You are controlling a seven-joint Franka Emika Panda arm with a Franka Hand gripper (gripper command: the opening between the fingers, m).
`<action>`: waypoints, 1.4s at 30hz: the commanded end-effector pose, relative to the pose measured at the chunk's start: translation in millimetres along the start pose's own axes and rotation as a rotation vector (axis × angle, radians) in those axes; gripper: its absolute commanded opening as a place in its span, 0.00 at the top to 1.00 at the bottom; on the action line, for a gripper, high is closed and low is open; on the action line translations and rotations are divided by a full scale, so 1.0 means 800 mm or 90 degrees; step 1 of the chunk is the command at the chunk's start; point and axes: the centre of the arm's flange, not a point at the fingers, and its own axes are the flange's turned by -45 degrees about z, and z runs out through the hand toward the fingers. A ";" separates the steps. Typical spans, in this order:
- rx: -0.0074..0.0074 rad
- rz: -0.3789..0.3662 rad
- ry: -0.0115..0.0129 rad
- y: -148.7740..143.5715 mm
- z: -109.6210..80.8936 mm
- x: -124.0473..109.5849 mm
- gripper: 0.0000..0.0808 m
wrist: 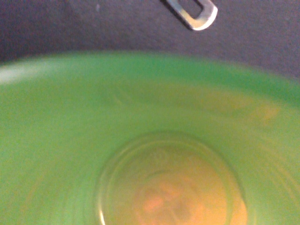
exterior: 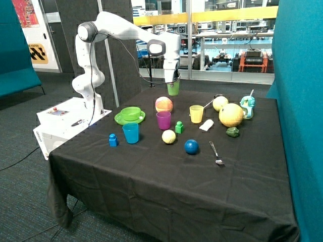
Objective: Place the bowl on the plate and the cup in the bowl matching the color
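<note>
From the outside view, the gripper point(exterior: 173, 79) hangs in the air above the far side of the bench point(exterior: 151, 186), and the green cup point(exterior: 173, 88) dangles from it, upright, clear of the black cloth. The fingers are clenched on the cup's rim. Below and nearer the camera sits a peach-coloured ball point(exterior: 163, 104).

The lime-green bowl point(exterior: 130, 113) already rests on the green plate point(exterior: 121, 120), near the bench edge closest to the robot's base; the bowl is round and shallow, the plate flat with a raised rim showing around it. The cup is well apart from them, up in the air, not in the bowl.

The wrist view shows what the outside camera cannot: straight down into the cup point(wrist: 140, 117), its translucent green plastic wall filling nearly the whole picture, circular base at the bottom with an orange-pink blur glowing through it. Beyond the rim lies dark cloth and a shiny metal loop point(wrist: 194, 13); I can't tell what it belongs to.

Back outside, more shapes on the cloth: a purple cup point(exterior: 163, 120), a yellow cup point(exterior: 196, 113), a blue cup point(exterior: 130, 133), a glossy blue ball point(exterior: 191, 146), a pale yellow ball point(exterior: 168, 136), a metal fork point(exterior: 215, 153).
</note>
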 end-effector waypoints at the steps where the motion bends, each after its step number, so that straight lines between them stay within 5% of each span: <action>1: -0.0007 -0.021 0.0033 0.042 -0.013 -0.032 1.00; 12: -0.0007 -0.017 0.0033 0.092 -0.018 -0.081 1.00; 21: -0.0008 -0.067 0.0032 0.106 -0.019 -0.131 1.00; 42: -0.0009 -0.109 0.0032 0.125 0.034 -0.230 1.00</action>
